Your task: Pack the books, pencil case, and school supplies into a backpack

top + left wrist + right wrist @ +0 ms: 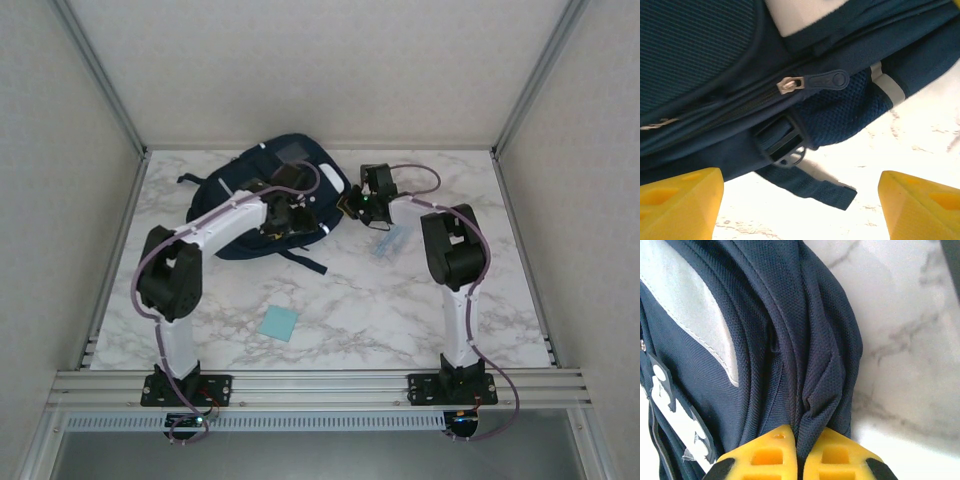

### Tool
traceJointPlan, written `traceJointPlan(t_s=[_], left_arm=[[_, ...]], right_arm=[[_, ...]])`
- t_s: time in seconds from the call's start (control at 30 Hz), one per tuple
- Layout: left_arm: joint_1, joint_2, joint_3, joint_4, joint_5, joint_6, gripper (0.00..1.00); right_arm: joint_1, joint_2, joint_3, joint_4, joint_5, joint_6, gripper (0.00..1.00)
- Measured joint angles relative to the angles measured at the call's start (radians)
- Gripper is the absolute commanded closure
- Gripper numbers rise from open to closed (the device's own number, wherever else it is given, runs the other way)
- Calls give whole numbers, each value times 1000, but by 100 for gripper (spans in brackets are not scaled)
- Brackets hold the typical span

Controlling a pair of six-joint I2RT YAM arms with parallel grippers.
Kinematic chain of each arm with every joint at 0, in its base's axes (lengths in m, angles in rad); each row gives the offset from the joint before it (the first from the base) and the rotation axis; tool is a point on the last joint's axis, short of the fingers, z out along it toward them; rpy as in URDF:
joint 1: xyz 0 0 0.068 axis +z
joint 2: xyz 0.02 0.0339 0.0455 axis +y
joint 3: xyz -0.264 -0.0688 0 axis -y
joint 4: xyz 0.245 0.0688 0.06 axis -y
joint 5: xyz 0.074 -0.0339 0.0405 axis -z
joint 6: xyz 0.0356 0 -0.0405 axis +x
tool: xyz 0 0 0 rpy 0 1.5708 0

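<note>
Right gripper (798, 452) pinches edge fold of large navy fabric backpack (715, 340).
Prob. tensioning cloth; left gripper (802, 202) spread beside navy rubber zip tab (826, 80), zip looks shut.

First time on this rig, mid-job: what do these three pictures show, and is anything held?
Two white robot arms stand at the near edge of a marble table. The wide picture looks down from above and behind them; the other two come from cameras on each wrist, yellow fingers at the bottom. On the table lie a navy blue fabric backpack, a narrow clear bluish plastic packet and a small light-blue square pad. The right gripper is shut, pinching a fold of the backpack's fabric. The left gripper is open, empty, near the backpack's zipper pull.
</note>
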Motion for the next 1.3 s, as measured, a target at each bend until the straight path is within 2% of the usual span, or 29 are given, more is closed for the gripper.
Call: traceJointPlan(t_s=[0.13,0.27,0.47,0.57,0.9,1.3], left_arm=[[-34,74,51,-15,-95,-18,21],[-47,111,88,-28,-196,-23,27],[-49,115,99,-33,-335,-24,35],[-48,135,117,-34,-380,-24,36],[-43,212,121,-32,-379,-24,36],[3,212,68,8,-352,-24,48]], right_arm=[[50,-37,-85,80,34,86,99],[90,-44,-109,119,51,143,99],[108,-45,-117,136,55,169,99],[108,-46,-124,148,55,173,100],[108,-47,-130,158,57,175,100],[111,-47,-130,158,58,175,100]])
